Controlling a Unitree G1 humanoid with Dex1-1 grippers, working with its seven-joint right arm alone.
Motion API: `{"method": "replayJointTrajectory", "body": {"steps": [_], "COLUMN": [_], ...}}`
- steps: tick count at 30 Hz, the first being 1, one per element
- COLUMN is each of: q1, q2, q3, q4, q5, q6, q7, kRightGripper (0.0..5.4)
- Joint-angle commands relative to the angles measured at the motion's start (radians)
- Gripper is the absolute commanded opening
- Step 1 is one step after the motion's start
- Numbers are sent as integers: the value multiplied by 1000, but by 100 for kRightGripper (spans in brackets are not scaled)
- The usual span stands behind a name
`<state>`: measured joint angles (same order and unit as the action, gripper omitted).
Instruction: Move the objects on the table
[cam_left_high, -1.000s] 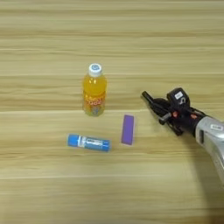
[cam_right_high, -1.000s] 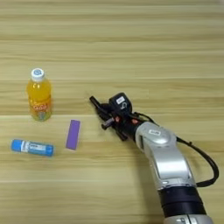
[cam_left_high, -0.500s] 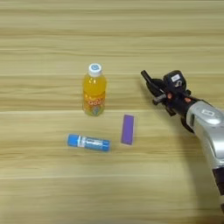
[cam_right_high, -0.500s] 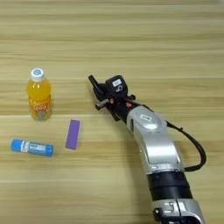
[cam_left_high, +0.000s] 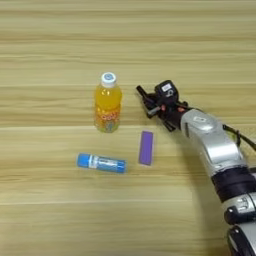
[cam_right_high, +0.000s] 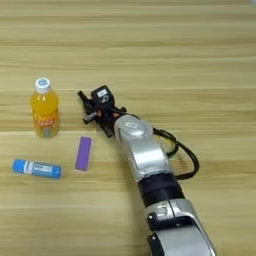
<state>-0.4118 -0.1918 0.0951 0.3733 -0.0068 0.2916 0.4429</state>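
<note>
Right gripper (cam_left_high: 146, 100) sits just right of the orange-drink bottle (cam_left_high: 107, 103), a narrow strip of bare wood between them, its two black fingers (cam_right_high: 83, 98) aimed up and to the left. I cannot tell from either view whether those fingers are apart or together; they read as one dark cluster with nothing visibly held. Behind them my silver forearm (cam_right_high: 137, 145) runs down toward the bottom right, with a black cable (cam_right_high: 182, 155) looping off its right side.

The bottle stands upright, white cap toward the far edge. Below the gripper lies the flat purple block (cam_left_high: 146, 147), its long axis near vertical, top tipped slightly right. Left of it, apart, the blue-and-white tube (cam_left_high: 101, 163) lies almost crosswise, right end a touch lower. All rest on the table (cam_left_high: 60, 50), grain running side to side.
</note>
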Motion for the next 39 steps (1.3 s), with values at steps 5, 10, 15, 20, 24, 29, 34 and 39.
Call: {"method": "replayJointTrajectory", "body": {"steps": [5,10,15,20,24,29,34,39], "q1": [-105,-115,-115,-112,-108,-108,-107,-98], "q2": [30,36,35,37,35,36,34,29], "q3": [17,23,28,25,28,26,12,-12], "q4": [69,105,115,111,101,100,87,48], "q5": [-6,-9,-11,-5,-4,-4,5,25], "q6": [-64,-73,-83,-82,-78,-78,-87,-102], "q7": [-6,1,8,18,29,31,30,35], "kRightGripper": [88,88,117,166,208,253,303,344]}}
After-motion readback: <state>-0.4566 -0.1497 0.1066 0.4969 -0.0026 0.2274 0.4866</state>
